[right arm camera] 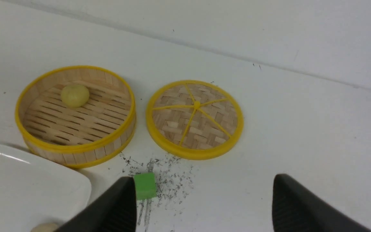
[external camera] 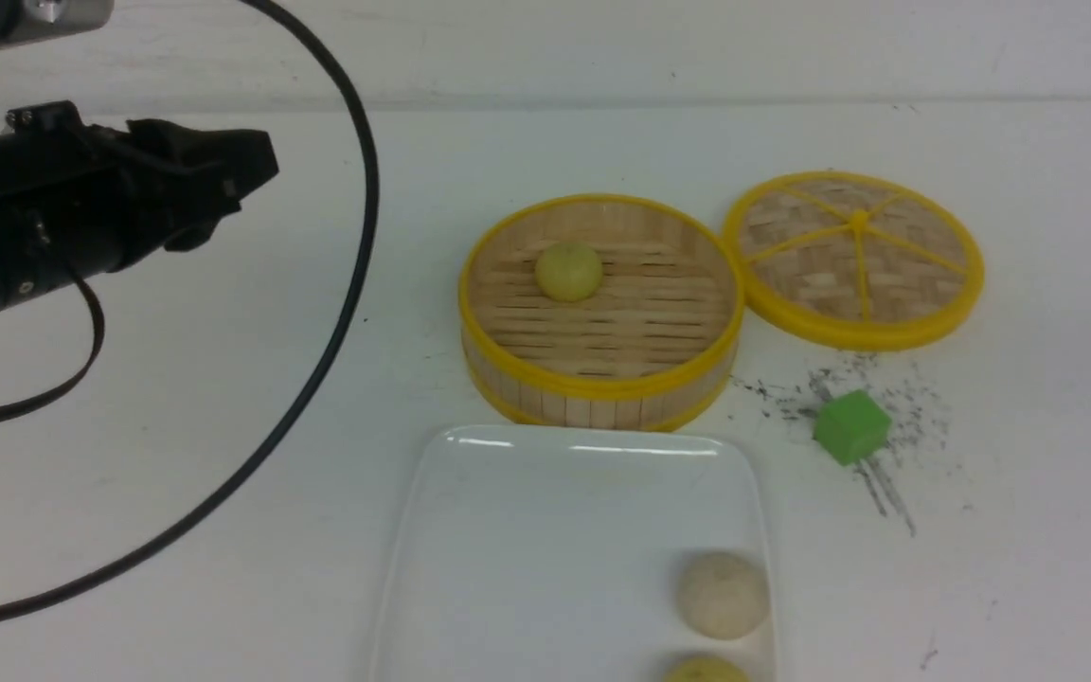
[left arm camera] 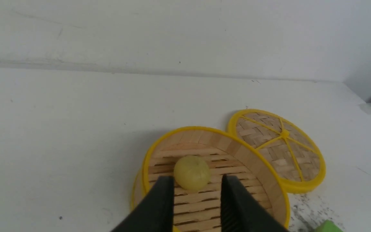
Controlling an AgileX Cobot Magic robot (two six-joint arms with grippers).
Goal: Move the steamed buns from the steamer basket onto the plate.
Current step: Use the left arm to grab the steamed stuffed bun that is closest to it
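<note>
plate: two buns | basket: one bun | lid, cube beside | left tool apart | right tool apart

Yellow-rimmed slatted basket; woven yellow-spoked lid; green cube; glossy white plate.

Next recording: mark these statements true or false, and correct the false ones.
1. One bun lies in the basket. True.
2. The plate holds three buns. False: two show on it, a beige bun and a yellow bun cut off by the picture's edge.
3. The lid covers the basket. False: it lies on the table beside it.
4. The green cube sits off the plate. True.
5. The left gripper is open and empty. True.
</note>
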